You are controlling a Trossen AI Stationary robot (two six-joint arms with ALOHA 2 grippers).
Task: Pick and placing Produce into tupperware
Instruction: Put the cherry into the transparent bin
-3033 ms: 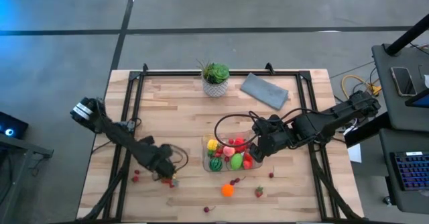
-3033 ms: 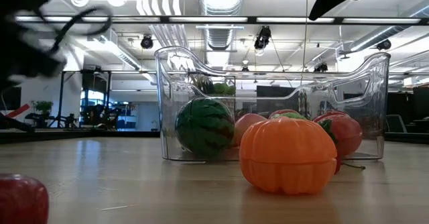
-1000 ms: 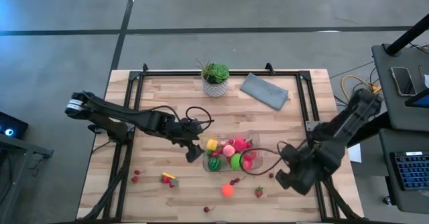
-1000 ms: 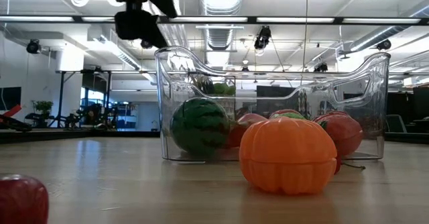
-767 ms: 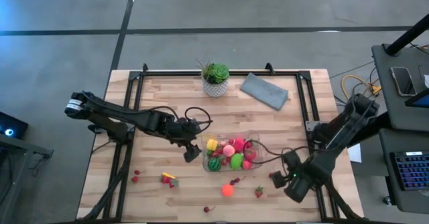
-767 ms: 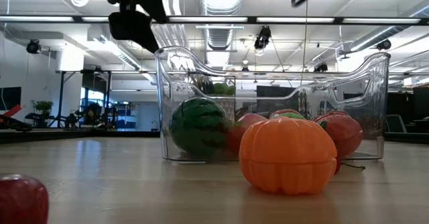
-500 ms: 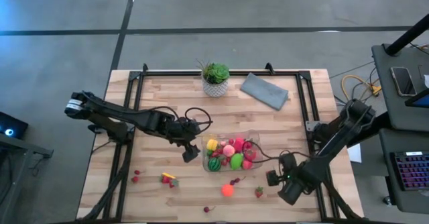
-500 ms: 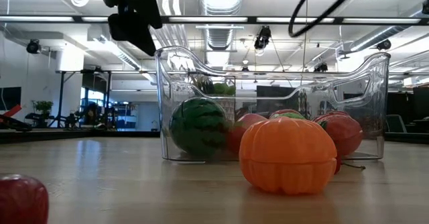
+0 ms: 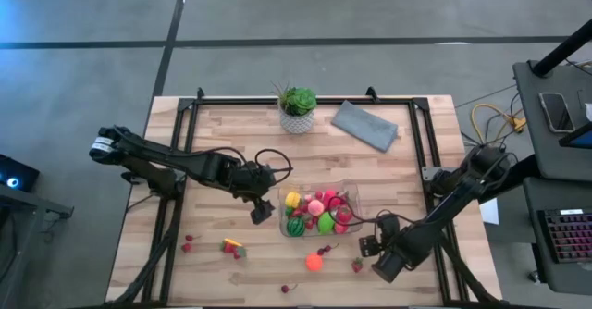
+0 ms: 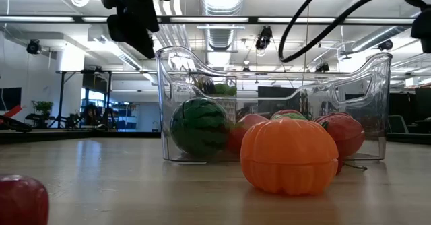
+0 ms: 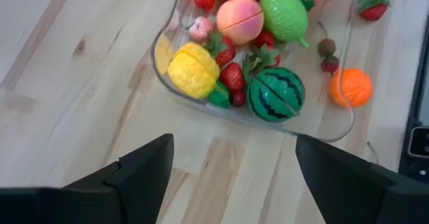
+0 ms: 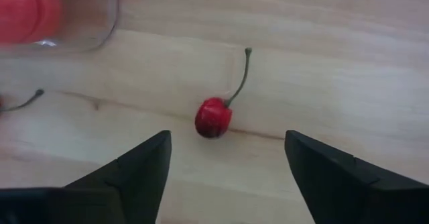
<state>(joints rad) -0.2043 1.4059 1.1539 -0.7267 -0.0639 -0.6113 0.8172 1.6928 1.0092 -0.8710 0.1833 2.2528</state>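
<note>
Reaching lower toward the table's near edge than a moment ago, the right gripper [image 9: 370, 245] is now sitting just off the tupperware's [image 9: 350, 191] near right corner, where three seconds back it was hanging over the container itself. Its fingers [image 12: 137, 165] are standing apart with nothing between them, and a small red cherry [image 12: 214, 117] is lying on the wood just ahead of the gap, untouched. The cherry's thin green stem is running up and away from the fingertips, slightly curved, so its long axis is pointing away from the gripper.

The left gripper [image 9: 258, 213] is hovering just beside the tupperware's left end, having come there from the near-left part of the table; over the last second it is barely shifting. Its fingers [image 11: 144, 167] are spread wide and empty.

The tupperware is a clear, shallow, round-cornered container lying ahead of the left gripper and holding a striped green watermelon [image 11: 275, 95], a yellow fruit [image 11: 193, 70], a peach-pink one [image 11: 240, 19], a light green one [image 11: 284, 14] and several red strawberries. An orange pumpkin-like piece [image 9: 314, 263] is resting on the boards outside its near wall, beside the right gripper, with a strawberry [image 9: 356, 265] between the two. More red pieces [image 9: 188, 242] are lying well apart, toward the table's near-left corner.
</note>
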